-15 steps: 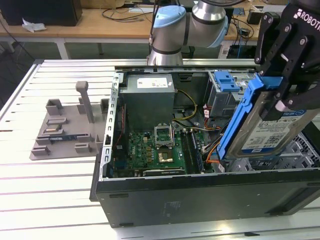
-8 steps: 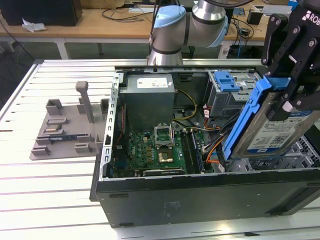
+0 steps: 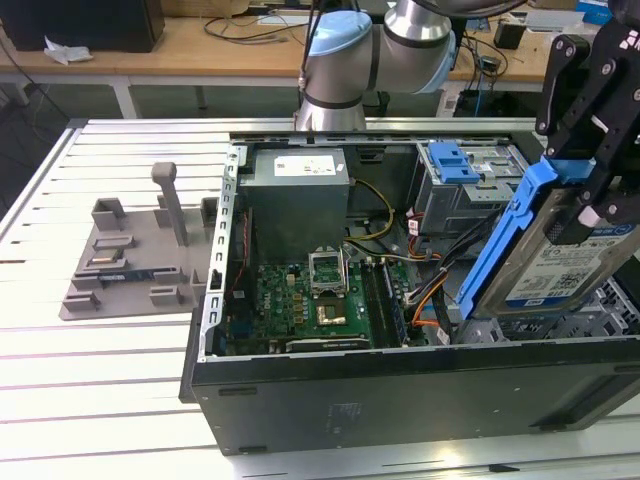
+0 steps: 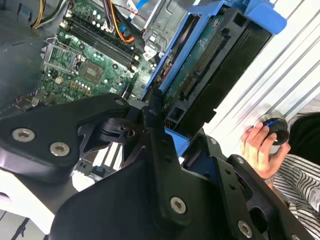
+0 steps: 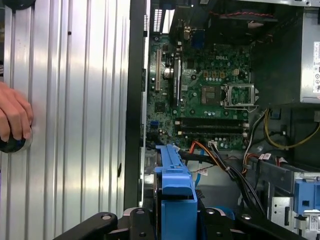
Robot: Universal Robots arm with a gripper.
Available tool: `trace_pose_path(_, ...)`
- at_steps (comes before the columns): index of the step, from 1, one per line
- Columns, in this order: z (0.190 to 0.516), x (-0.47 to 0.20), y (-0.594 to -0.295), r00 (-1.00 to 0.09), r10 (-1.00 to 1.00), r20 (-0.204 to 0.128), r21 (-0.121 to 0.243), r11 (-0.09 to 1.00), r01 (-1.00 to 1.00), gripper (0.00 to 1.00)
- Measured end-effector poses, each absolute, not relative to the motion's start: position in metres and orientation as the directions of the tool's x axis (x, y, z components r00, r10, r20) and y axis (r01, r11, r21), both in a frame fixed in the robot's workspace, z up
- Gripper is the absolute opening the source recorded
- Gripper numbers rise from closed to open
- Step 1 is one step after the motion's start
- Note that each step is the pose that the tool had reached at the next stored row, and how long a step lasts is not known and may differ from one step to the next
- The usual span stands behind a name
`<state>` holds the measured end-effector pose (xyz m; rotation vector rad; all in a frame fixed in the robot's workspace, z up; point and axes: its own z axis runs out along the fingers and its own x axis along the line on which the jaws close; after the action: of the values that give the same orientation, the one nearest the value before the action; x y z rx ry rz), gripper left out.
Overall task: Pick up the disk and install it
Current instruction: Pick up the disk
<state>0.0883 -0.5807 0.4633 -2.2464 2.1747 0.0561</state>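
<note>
Gripping the disk point(image 3: 560, 268) at its upper end, the gripper point(image 3: 592, 190) has its jaws clamped on the bright blue carrier that frames the drive. In the exterior view the disk hangs steeply tilted over the end of the open computer case point(image 3: 400, 390) on the exterior view's right. Its white-and-blue label faces the camera and its lower end dips toward the case interior. Whether that lower end touches anything inside cannot be told. The case lies on its side on a slatted metal table point(image 3: 100, 390), with the green motherboard point(image 3: 320, 300) exposed. A grey power supply point(image 3: 298, 195) with a white sticker sits at the far side of the board. Next to it, toward the exterior view's right, stands a metal drive cage point(image 3: 480, 190) with a small blue latch piece point(image 3: 450, 160) on top. Orange and black cables point(image 3: 430, 295) run between the board and the disk. A grey fixture point(image 3: 135, 255) with an upright post rests on the table, right beside the case on the exterior view's left. The arm point(image 3: 370, 55) rises behind the case. In the second wrist view a person's hand point(image 4: 257, 145) holds a round black object point(image 4: 275, 127) on the table, with a striped sleeve point(image 4: 300, 185) just behind it. In both wrist views the blue carrier sits between the black gripper links.
</note>
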Motion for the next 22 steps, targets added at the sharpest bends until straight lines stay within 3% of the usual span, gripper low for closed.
trace_pose_path(10, 0.458, 0.124, -0.555, 0.032, -0.999, -0.036, 0.017, -0.033, -0.999, 0.37)
trace_pose_path(22, 0.457, 0.129, -0.555, 0.032, -0.999, -0.036, 0.018, -0.033, -0.999, 0.37)
